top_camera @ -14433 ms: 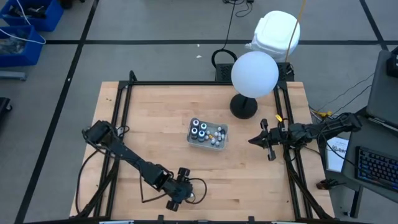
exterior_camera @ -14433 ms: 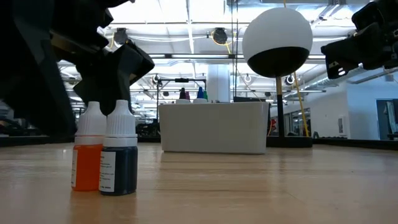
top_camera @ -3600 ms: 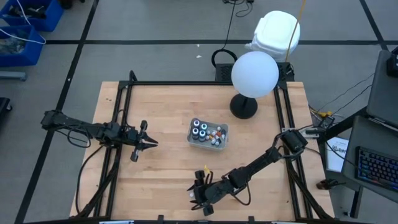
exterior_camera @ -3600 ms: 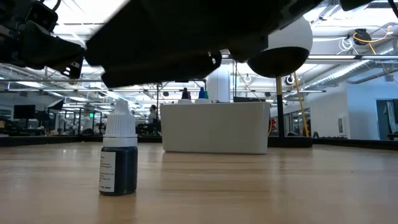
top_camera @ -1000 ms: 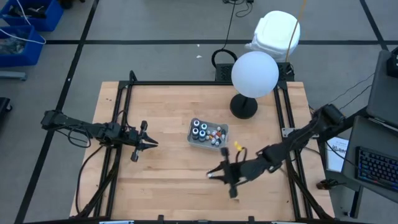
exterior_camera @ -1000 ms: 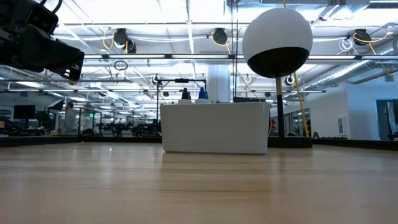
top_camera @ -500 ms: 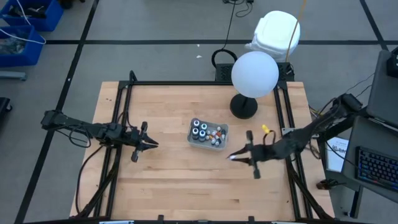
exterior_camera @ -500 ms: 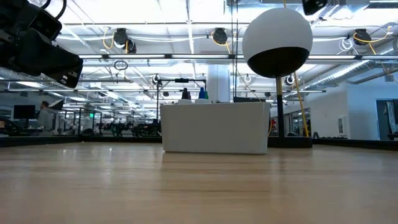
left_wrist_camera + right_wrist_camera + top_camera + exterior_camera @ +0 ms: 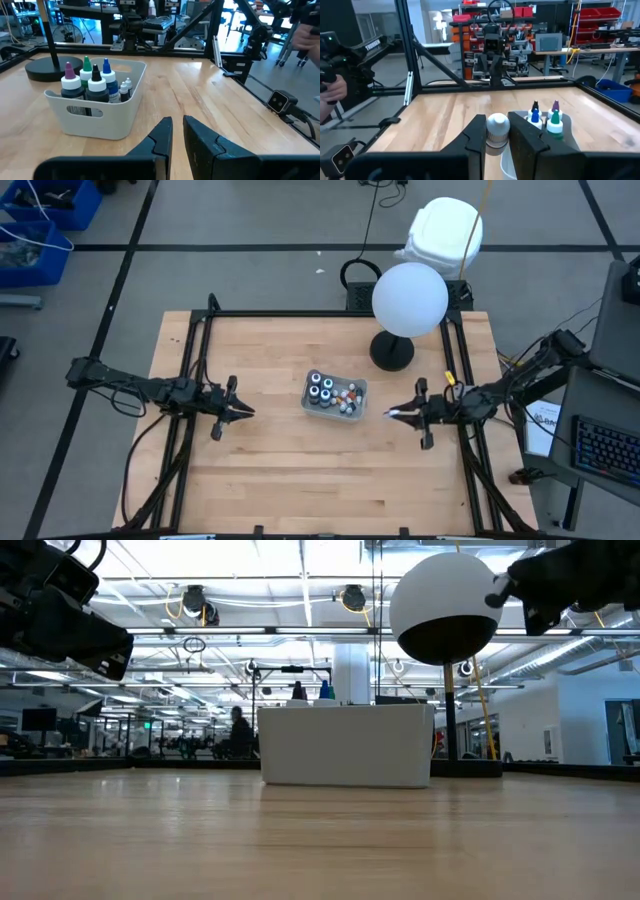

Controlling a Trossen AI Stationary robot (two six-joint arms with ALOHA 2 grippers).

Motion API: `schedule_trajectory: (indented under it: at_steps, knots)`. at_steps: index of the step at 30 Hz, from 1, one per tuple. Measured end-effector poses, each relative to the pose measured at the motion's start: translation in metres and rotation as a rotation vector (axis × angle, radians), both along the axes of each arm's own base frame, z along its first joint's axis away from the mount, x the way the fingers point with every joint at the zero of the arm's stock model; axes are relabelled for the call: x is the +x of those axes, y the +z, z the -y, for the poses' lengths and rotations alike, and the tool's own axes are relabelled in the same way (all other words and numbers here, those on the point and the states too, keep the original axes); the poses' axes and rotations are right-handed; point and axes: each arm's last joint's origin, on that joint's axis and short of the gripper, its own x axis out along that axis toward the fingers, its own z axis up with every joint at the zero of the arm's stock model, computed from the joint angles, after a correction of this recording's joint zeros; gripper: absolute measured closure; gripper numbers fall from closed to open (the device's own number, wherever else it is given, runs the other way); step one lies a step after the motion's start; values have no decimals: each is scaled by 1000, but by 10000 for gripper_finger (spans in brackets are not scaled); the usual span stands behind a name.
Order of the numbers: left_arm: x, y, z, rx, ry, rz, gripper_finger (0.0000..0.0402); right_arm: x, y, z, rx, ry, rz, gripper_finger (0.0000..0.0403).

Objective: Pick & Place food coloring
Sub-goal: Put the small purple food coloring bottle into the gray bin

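A shallow grey tray (image 9: 306,394) stands mid-table, holding several dark food coloring bottles (image 9: 321,389) and tiny white pieces (image 9: 349,397), some of them red or orange. The left wrist view shows the same bottles (image 9: 87,82). My right gripper (image 9: 390,413) hovers level just right of the tray, pointing at it and shut on a small white-capped bottle (image 9: 497,129). My left gripper (image 9: 243,412) waits left of the tray, also pointing at it, its fingers (image 9: 165,132) close together with nothing between them. My right gripper pinches the small bottle between its two fingers, just under the white cap (image 9: 497,135). The fingers come level from the table's right. The cap stands up above the fingertips. The fingers hide the bottle's body, and the bottle is lifted clear of the table.
A lamp with a white ball shade (image 9: 410,298) stands on a black base (image 9: 392,352) behind and to the right of the tray. Black frame rails (image 9: 196,360) run along the table's sides. A person's hand (image 9: 332,90) shows beyond the table.
My right gripper has carried the bottle from the near middle of the table toward the far and right edges, and stands beside the tray's right end. It has stayed shut on the bottle. In the low view it has come into sight at the upper right.
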Motion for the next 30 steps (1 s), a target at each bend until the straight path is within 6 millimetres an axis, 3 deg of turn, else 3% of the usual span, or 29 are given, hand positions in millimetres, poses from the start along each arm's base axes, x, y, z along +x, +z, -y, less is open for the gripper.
schedule_trajectory:
  at_steps: [6,20,26,30]
  knots:
    - [0,0,0,-7,1,0,350,-5,-10,3,14,-7,2,355]
    - [0,0,0,0,1,2,350,-2,-10,8,7,-43,11,354]
    - [0,0,-1,15,21,7,350,15,-7,20,-12,-150,-17,353]
    - [0,1,-1,23,49,15,350,36,-7,26,-27,-130,-82,353]
